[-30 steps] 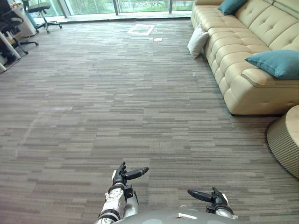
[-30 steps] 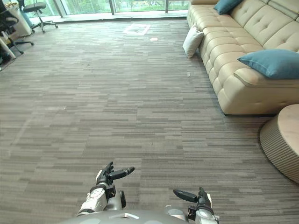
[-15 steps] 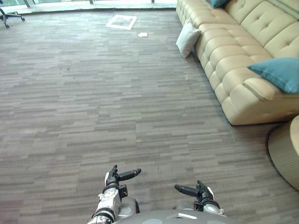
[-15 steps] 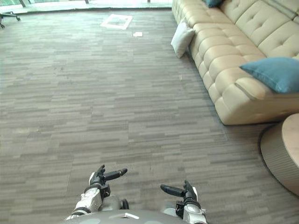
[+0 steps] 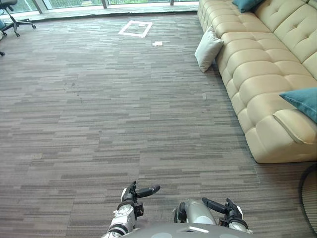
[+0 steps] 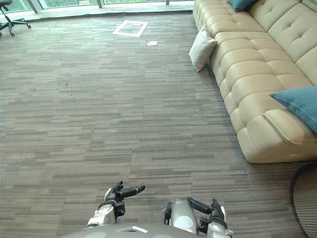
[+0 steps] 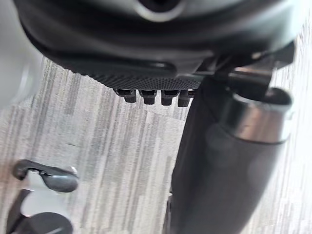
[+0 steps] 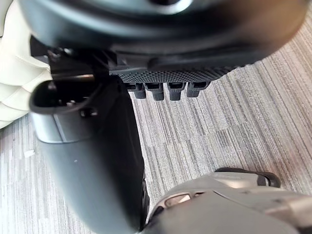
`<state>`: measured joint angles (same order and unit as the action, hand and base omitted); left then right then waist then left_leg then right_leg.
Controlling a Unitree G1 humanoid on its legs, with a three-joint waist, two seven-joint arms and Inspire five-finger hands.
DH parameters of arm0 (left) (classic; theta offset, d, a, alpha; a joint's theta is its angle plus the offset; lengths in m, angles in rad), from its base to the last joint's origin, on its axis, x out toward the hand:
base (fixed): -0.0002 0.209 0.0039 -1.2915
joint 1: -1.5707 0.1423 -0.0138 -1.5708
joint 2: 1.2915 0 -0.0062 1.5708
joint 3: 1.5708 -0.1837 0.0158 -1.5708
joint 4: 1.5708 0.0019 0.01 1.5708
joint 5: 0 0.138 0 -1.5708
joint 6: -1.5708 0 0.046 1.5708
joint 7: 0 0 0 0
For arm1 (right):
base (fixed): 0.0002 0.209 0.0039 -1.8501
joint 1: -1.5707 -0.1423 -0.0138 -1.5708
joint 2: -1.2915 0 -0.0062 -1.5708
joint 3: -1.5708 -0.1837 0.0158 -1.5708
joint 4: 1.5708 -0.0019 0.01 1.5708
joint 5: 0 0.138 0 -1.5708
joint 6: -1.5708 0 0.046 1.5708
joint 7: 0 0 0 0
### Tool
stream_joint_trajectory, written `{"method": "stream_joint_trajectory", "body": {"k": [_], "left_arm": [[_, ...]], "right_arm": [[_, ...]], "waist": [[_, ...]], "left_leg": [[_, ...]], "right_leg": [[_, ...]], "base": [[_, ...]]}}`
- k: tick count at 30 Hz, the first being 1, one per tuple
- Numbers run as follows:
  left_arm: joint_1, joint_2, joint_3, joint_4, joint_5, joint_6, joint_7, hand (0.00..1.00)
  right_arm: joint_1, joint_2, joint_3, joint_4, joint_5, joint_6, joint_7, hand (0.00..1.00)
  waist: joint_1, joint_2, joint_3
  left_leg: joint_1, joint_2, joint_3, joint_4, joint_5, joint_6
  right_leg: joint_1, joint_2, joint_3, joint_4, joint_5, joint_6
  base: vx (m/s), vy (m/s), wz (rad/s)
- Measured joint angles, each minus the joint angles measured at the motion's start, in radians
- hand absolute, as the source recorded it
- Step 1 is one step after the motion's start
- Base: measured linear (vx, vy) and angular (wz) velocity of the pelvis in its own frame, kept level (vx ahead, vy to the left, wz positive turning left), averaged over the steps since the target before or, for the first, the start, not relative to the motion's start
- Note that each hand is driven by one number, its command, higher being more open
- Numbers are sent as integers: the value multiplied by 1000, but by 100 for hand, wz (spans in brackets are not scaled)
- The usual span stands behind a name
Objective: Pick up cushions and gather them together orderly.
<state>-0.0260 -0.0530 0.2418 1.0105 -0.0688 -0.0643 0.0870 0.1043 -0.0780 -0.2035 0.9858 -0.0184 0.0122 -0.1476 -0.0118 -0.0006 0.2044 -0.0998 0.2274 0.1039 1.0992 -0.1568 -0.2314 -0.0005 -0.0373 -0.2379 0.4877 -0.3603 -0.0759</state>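
— Where are the cushions?

— You have a soft white square cushion (image 5: pixel 208 49) at about 1 o'clock in the head views. It stands on the grey striped carpet floor (image 5: pixel 99 109) and leans on the front of the long cream puffy sofa (image 5: pixel 257 64).

— Any more?

— Yes. The near blue-green cushion (image 5: pixel 303 100) lies on the sofa seat at 3 o'clock (you see just part of it at the edge). The far blue-green cushion (image 5: pixel 246 4) sits way up the sofa at 1 o'clock. All three are well apart.

— And the hands?

— Your left hand (image 5: pixel 133 194) and your right hand (image 5: pixel 225 210) are both low at 6 o'clock, over the carpet, far from every cushion. The fingers of each are loose, with the thumb sticking out, and they hold nothing.

— What else is on the floor?

— A white tape square (image 5: pixel 135 29) and a small white scrap (image 5: pixel 157 43) at 12 o'clock, and a black office chair (image 5: pixel 10 6) at 11 o'clock.
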Motion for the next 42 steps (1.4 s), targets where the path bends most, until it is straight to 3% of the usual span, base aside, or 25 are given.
{"method": "stream_joint_trajectory", "body": {"k": [3, 6, 7, 9, 10, 12, 13, 15, 16, 17, 18, 20, 24, 25, 27, 28, 29, 30, 32, 34, 35, 36, 39, 40, 42], "left_arm": [[12, 8, 22, -55, -31, -24, 4, 100], [9, 2, 22, -87, -41, -38, 4, 100], [3, 3, 27, -88, -41, -41, 4, 100], [-1, 2, 40, -89, -45, -45, 3, 100], [-1, 7, 47, -82, -49, -39, 5, 100], [-10, 35, 49, -80, -54, -31, 14, 100], [-11, 50, 51, -71, -57, -24, 16, 100], [-10, 73, 54, -43, -57, -18, 20, 100], [-9, 79, 50, -22, -57, -16, 26, 100], [-12, 80, 46, -4, -57, -14, 27, 100], [-18, 82, 43, 15, -57, -9, 30, 100], [-12, 83, 38, 38, -57, 1, 40, 100], [3, 82, 0, 46, -56, 2, 41, 100], [1, 80, -4, 55, -54, 3, 40, 100], [-2, 79, -20, 56, -52, 3, 38, 100], [-2, 77, -30, 59, -47, 4, 37, 100], [-13, 49, -45, 83, -37, 7, 29, 100], [-12, 41, -55, 78, -36, 6, 19, 100], [-15, 10, -60, 75, -11, 6, 12, 100], [-15, 1, -60, 75, -7, 7, 11, 100], [-16, -1, -56, 74, -7, 7, 11, 100], [-19, -5, -35, 62, -7, 8, 7, 100], [-17, 3, 13, 11, -10, 7, 15, 100], [-10, 19, 19, -11, -11, 5, 16, 100], [-4, 18, 19, -38, -18, -17, 15, 100]], "right_arm": [[-3, 1, 37, 8, 4, -3, -4, 100], [-4, 7, 37, 9, 3, -2, -7, 100], [-4, 15, 38, 10, 3, -3, -9, 100], [-5, 15, 48, 10, 3, -4, -12, 100], [-6, 22, 63, 10, 3, -3, -15, 100], [-7, 46, 55, 11, 3, -3, -12, 100], [-8, 61, 28, 11, 2, -3, -8, 100], [-1, 85, 5, 11, 0, -3, -7, 100], [1, 91, -11, 12, -1, -3, -2, 100], [-5, 90, -14, 10, -1, -4, 0, 100], [-10, 87, -11, 10, -2, -9, 6, 100], [-24, 85, -10, -15, 1, -17, 16, 100], [-29, 83, -15, -64, 3, -39, 16, 100], [-34, 81, -14, -71, 3, -40, 16, 100], [-34, 79, -16, -73, 3, -43, 14, 100], [-34, 75, -22, -72, 7, -44, 16, 100], [-43, 49, -47, -54, 9, -36, 12, 100], [-43, 44, -57, -52, 8, -36, 10, 100], [-30, 40, -90, -34, 4, -22, 9, 100], [-18, 32, -87, -34, 1, -17, 10, 100], [-11, 32, -80, -36, 1, -16, 9, 100], [-3, 29, -65, -37, 0, -15, 8, 100], [-3, 12, 6, -24, 1, -13, 2, 100], [-3, 13, 40, -8, 2, -13, 2, 100], [-5, 13, 42, -9, 2, -13, -1, 100]], "waist": [[26, -20, -2], [58, -28, 1], [60, -36, 3], [62, -39, 4], [66, -48, -11], [66, -88, -16], [67, -94, -19], [68, -120, -35], [63, -128, -44], [59, -126, -44], [58, -124, -40], [56, -95, -28], [34, -68, -10], [29, -70, -9], [21, -88, -3], [13, -90, -3], [12, -54, -9], [9, -52, -7], [3, -36, -8], [1, -19, -12], [0, -16, -14], [-1, -13, -14], [8, -13, -2], [14, -29, -1], [33, -35, -5]], "left_leg": [[-125, 18, 117, -103, -56, 100], [-191, -2, 177, -436, -69, 138], [-205, -28, 176, -625, -25, 153], [-223, -46, 171, -723, 64, 176], [-209, -69, 176, -716, 192, 193], [-217, -96, 191, -655, 133, 222], [-218, -98, 195, -584, 76, 244], [-174, -139, 206, -552, 9, 269], [-128, -174, 208, -573, -31, 270], [-84, -197, 205, -603, -63, 264], [-37, -218, 201, -633, -78, 270], [111, -230, 201, -726, -100, 271], [282, -214, 158, -849, -128, 262], [344, -191, 136, -879, -152, 243], [406, -184, 97, -911, -182, 206], [425, -179, 78, -920, -194, 191], [444, -159, 20, -940, -173, 201], [441, -163, 14, -935, -141, 206], [442, -140, 4, -861, -77, 150], [402, -110, -30, -734, -62, 116], [349, -95, -67, -610, -33, 62], [225, -73, -116, -347, 61, -36], [9, -36, -71, 13, 33, -11], [-64, -21, 12, -29, -12, 67], [-130, -6, 85, -174, -55, 137]], "right_leg": [[124, -3, 27, -105, 7, 19], [225, -31, 49, -194, 11, 49], [268, -53, 56, -228, 2, 74], [301, -75, 72, -241, -22, 112], [318, -102, 113, -234, -25, 124], [307, -144, 159, -212, 21, 129], [308, -159, 195, -172, 73, 164], [297, -193, 209, -44, 133, 186], [234, -220, 223, 124, 208, 189], [160, -236, 239, 279, 336, 203], [76, -260, 252, 455, 368, 215], [-109, -251, 229, 686, 255, 160], [-318, -168, 130, 609, 130, 131], [-370, -131, 70, 391, 117, 108], [-398, -125, 45, 168, 154, 120], [-400, -126, 44, 150, 243, 90], [-372, -113, 0, 184, 186, 34], [-371, -120, 0, 201, 158, 29], [-319, -127, -28, 237, 69, -2], [-270, -106, -52, 210, 41, -3], [-235, -95, -65, 188, 28, -2], [-170, -66, -75, 135, 15, -5], [-16, -7, -69, 10, 10, -20], [54, -4, -50, -48, 12, -16], [114, -3, -10, -106, 25, 7]], "base": [[359, 52, -35], [474, 153, -34], [415, 177, -31], [570, 285, -36], [741, 389, -37], [765, 410, -9], [730, 415, 14], [528, 284, 17], [469, 215, 25], [678, 307, 26], [521, 214, 11], [561, 151, -9], [518, -47, 24], [509, -174, 39], [488, -222, 58], [618, -287, 86], [619, -265, 70], [831, -368, 70], [584, -280, 37], [391, -191, 20], [413, -194, 27], [360, -137, 14], [356, -67, -22], [324, -8, -52], [445, 56, -70]]}}
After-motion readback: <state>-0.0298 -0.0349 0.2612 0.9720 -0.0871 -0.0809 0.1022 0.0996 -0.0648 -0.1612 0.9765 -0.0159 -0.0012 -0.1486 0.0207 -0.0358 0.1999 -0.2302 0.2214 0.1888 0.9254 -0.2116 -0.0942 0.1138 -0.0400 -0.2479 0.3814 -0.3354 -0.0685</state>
